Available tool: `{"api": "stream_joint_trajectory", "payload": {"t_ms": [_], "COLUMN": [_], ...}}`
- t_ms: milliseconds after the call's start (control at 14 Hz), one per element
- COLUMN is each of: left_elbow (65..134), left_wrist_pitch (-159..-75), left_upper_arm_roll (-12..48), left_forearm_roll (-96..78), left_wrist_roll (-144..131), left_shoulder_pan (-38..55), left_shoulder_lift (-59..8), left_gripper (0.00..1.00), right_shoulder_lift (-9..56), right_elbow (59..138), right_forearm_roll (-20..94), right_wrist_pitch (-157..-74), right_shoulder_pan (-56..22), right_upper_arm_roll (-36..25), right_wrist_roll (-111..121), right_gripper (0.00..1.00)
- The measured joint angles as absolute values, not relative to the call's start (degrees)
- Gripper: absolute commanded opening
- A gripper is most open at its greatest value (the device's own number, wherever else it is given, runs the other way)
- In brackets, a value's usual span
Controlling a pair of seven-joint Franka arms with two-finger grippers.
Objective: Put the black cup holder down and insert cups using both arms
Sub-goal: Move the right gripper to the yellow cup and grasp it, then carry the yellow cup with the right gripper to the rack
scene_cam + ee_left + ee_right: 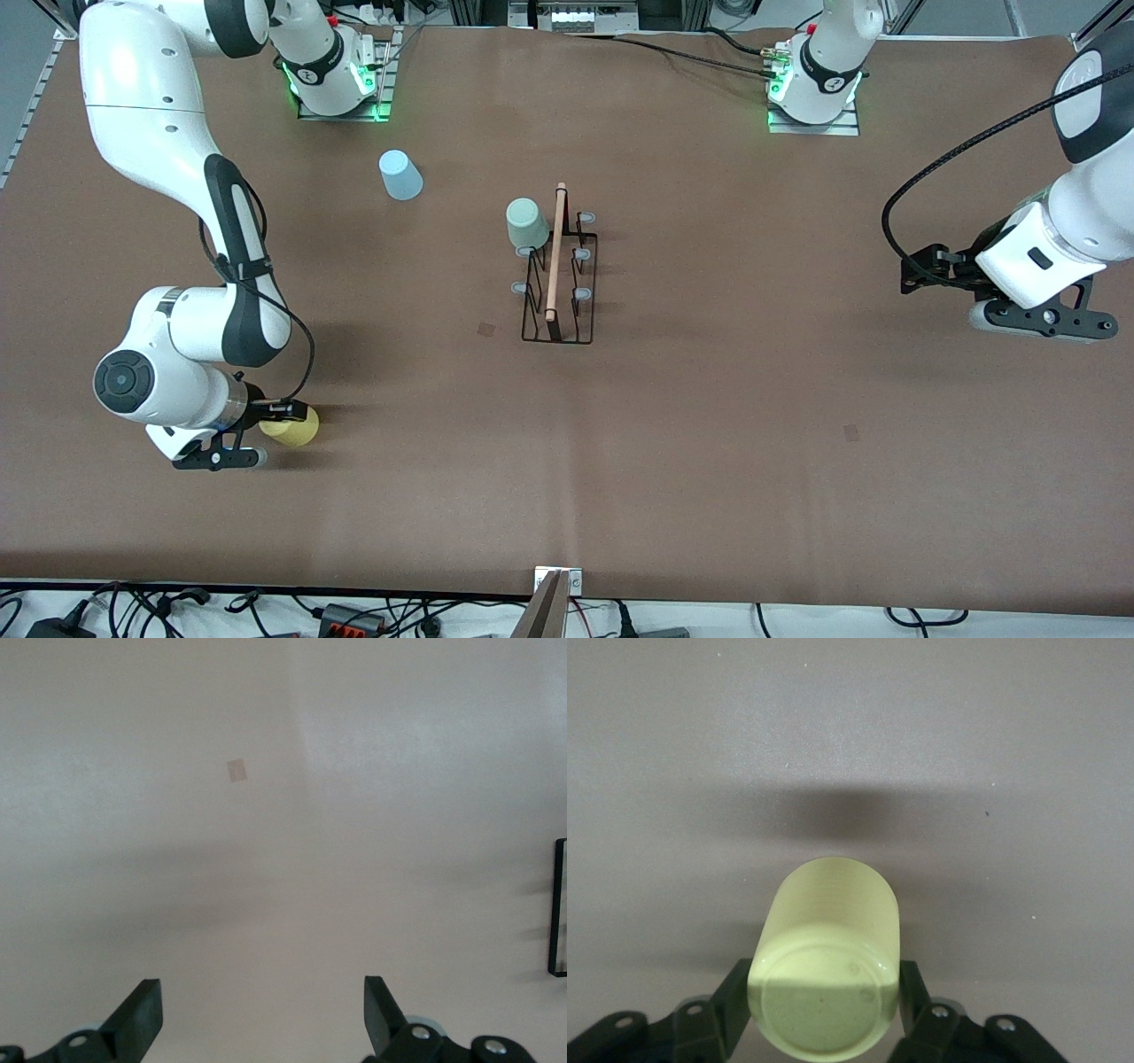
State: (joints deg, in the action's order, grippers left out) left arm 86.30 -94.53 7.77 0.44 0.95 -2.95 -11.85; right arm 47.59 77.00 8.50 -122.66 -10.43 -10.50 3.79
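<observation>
My right gripper (824, 1014) pinches the light, slick, crushable yellow cup (826, 970) near its base; left gripper (263, 1014) waits, fingers spread.

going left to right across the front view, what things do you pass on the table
right hand shut on the small yellow plastic cup → light blue plastic cup → pale green plastic cup on a peg of the black wire cup holder with its wooden rod handle → open left hand, waiting over bare table

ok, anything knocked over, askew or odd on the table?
Nothing stands out. The black cup holder stands upright with the green cup on a peg, the blue cup sits inverted, and the right gripper grips the yellow cup.
</observation>
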Motion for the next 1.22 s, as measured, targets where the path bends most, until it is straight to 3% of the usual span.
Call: {"api": "stream_joint_trajectory", "payload": {"t_ms": [72, 430, 860, 1218], "left_elbow": [86.30, 86.30, 86.21, 85.72], "left_wrist_pitch": [-94.53, -94.09, -93.92, -92.09], "left_upper_arm_roll": [7.73, 7.82, 7.82, 7.99], "left_forearm_roll": [0.45, 0.45, 0.45, 0.45], "left_wrist_roll": [0.06, -3.41, -3.72, -4.04], "left_shoulder_pan": [-2.98, -2.87, -2.88, -2.72], "left_shoulder_lift": [-11.86, -11.86, -11.86, -11.83], "left_gripper": [1.00, 1.00, 1.00, 1.00], "right_shoulder_lift": [47.61, 46.27, 36.92, 34.61], "right_elbow": [76.80, 74.68, 69.28, 69.24], "right_forearm_roll": [8.50, 8.71, 11.96, 15.07], "right_wrist_pitch": [-122.66, -118.29, -100.89, -98.90], "right_shoulder_pan": [-10.44, -11.95, -21.95, -31.40], "right_upper_arm_roll": [-10.50, -10.13, -9.79, -9.72], "right_wrist_roll": [3.83, 4.34, -6.26, -17.01], "right_gripper": [0.23, 0.23, 0.23, 0.23]}}
